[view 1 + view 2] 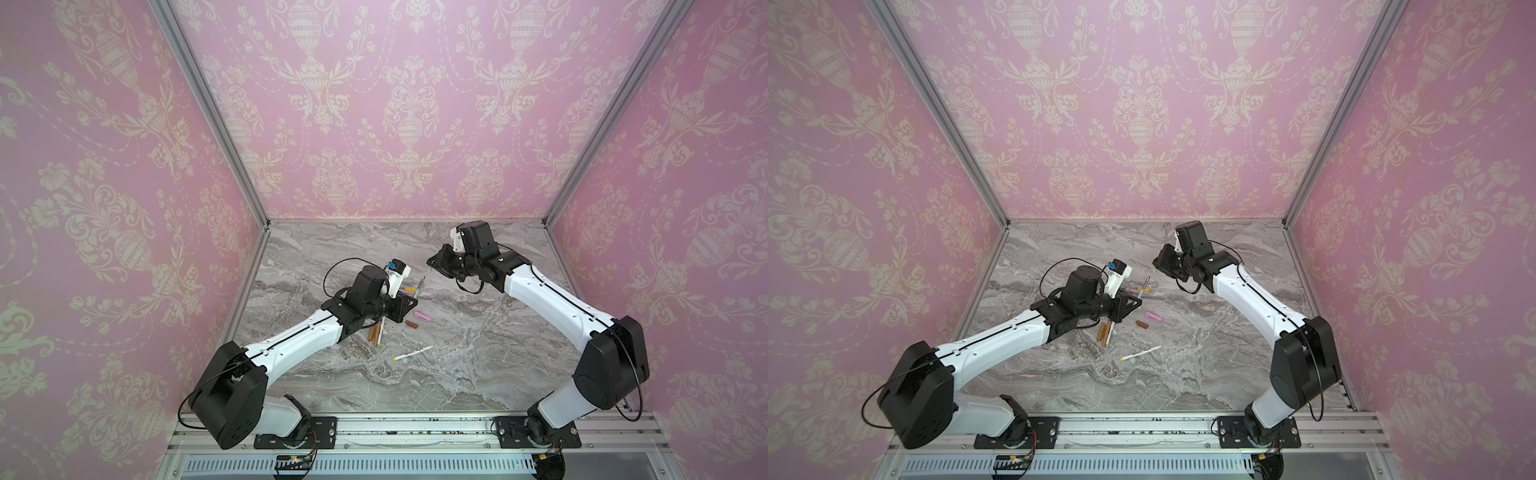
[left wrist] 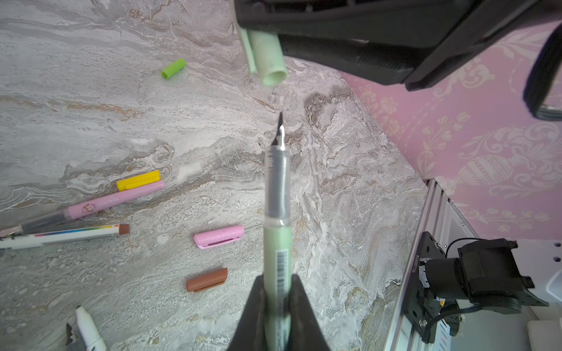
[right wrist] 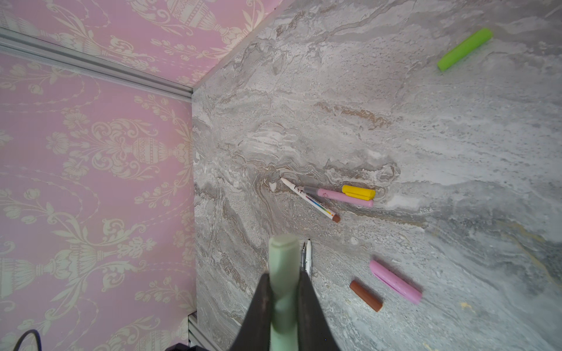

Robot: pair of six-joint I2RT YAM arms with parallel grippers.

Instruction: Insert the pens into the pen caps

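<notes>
Left wrist view: the sage green pen (image 2: 275, 240) is clamped in the left gripper (image 2: 276, 284), its nib aimed at the open mouth of the pale sage cap (image 2: 269, 57) but apart from it. Right wrist view: that cap is clamped in the right gripper (image 3: 284, 282), above the marble table (image 3: 425, 136).
</notes>
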